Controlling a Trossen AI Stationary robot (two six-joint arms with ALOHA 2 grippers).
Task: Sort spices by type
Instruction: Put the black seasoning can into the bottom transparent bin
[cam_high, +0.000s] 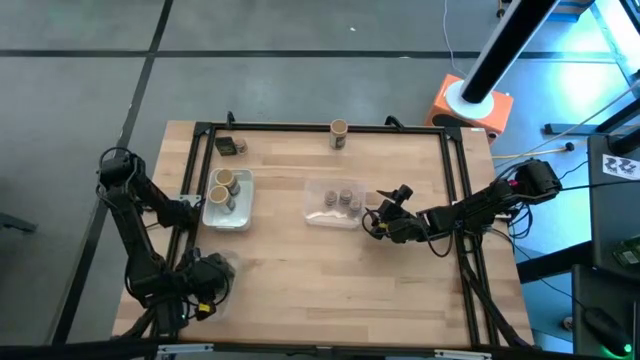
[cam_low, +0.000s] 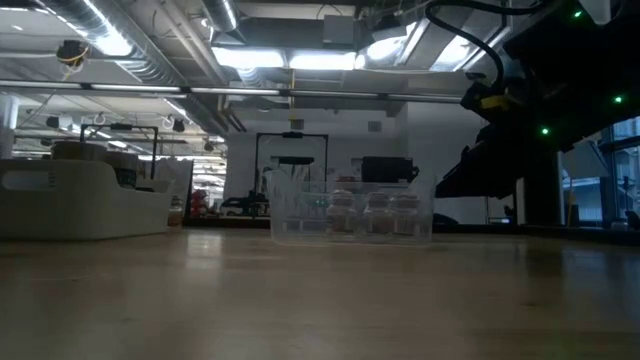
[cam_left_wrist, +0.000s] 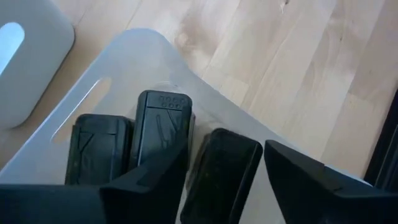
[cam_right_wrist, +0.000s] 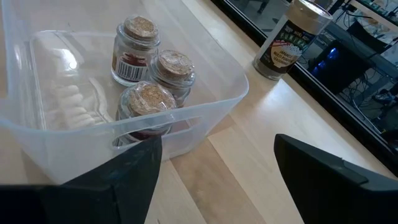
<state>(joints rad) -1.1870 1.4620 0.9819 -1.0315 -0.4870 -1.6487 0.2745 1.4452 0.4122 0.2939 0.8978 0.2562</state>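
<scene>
The left claw (cam_left_wrist: 221, 186) is opened around a dark packet (cam_left_wrist: 224, 168); it should be lifted straight up, with the other packets left unbumped.

hidden: third packet (cam_left_wrist: 224, 177) lower end behind fingers (cam_left_wrist: 149, 186) | cut off: tray (cam_left_wrist: 124, 56)

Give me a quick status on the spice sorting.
Left gripper over tray with three dark packets. Right gripper open, empty, beside tray holding three cork-topped jars. One tan-topped jar unsorted at far edge.

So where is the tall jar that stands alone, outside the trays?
In the high view, the tall jar stands at the table's far edge, near its middle, beyond the clear tray of cork-topped jars.
</scene>
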